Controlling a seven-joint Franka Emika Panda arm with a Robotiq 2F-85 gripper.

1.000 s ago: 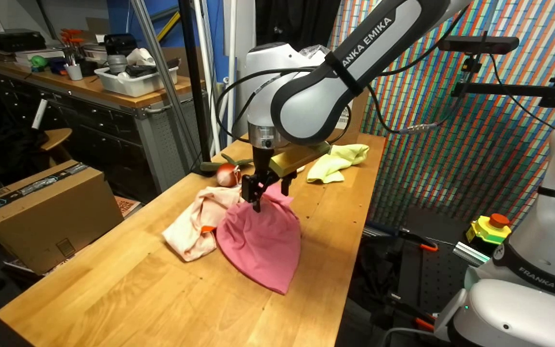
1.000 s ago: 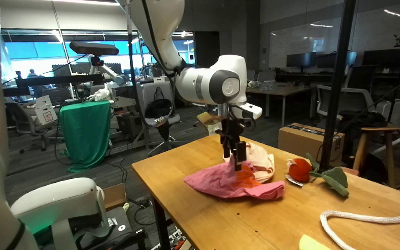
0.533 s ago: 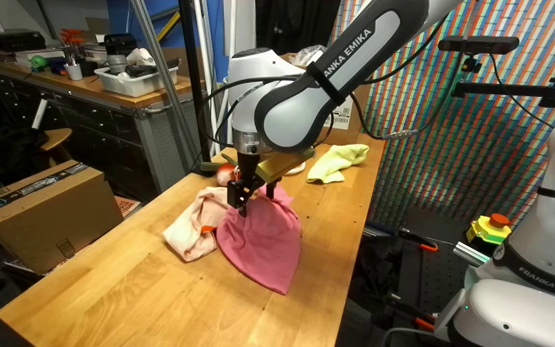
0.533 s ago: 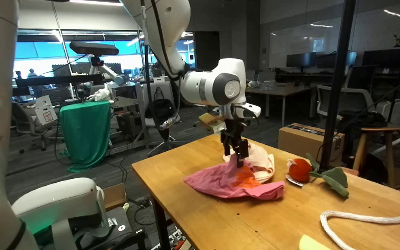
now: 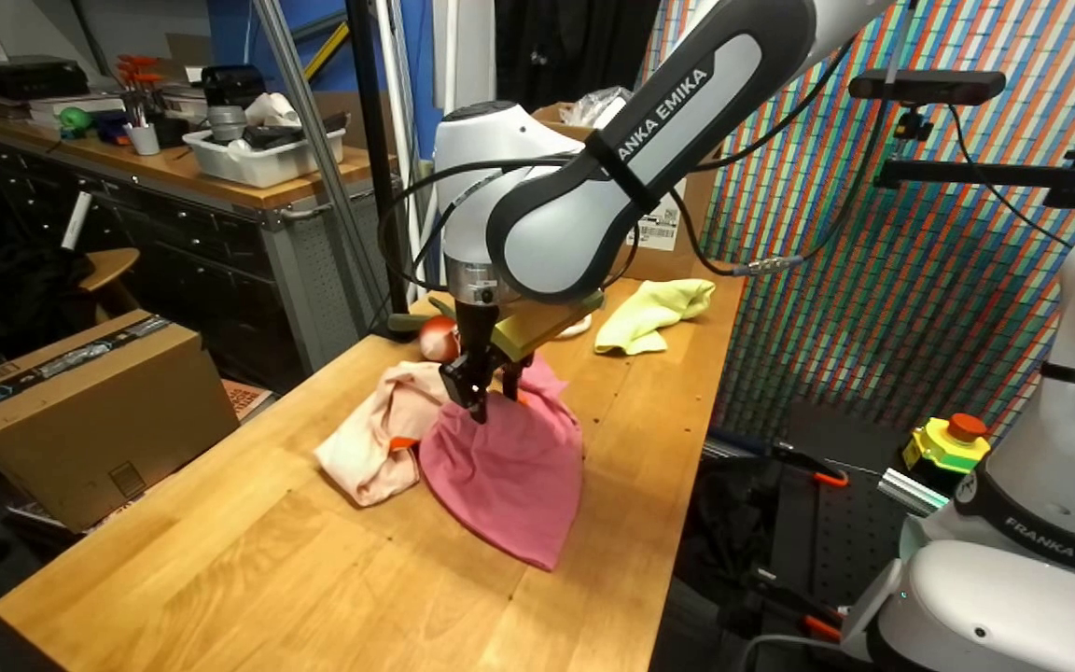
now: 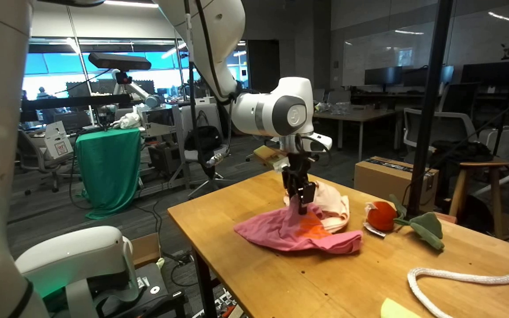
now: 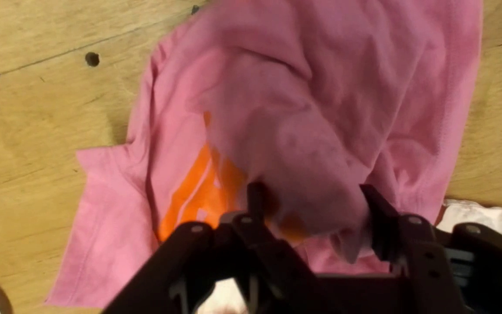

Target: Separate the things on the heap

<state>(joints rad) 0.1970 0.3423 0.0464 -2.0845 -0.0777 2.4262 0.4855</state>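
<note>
The pink cloth (image 5: 519, 495) with an orange print lies bunched on the table; it also shows in an exterior view (image 6: 267, 229) and the wrist view (image 7: 364, 65). The cream cloth (image 5: 365, 453) lies against it, partly behind it in an exterior view (image 6: 334, 205). My gripper (image 5: 495, 401) points down over the pink cloth. In the wrist view its fingers (image 7: 312, 196) stand apart with a raised pink fold between them. The yellow-green cloth (image 5: 654, 313), white cord (image 6: 471, 278) and red ball with green parts (image 6: 380, 216) lie apart from the pink cloth.
The wooden table (image 5: 248, 569) has its edges near the cloths. A dark upright pole (image 6: 427, 110) stands by the table near the red ball. A cardboard box (image 5: 118, 420) is on the floor beside the table. Another cardboard box (image 5: 677, 233) stands behind the arm.
My gripper has moved left in an exterior view and then lower onto the pink cloth. Its fingers have come closer together. The cloth's raised top has shifted slightly; the other things have not moved.
</note>
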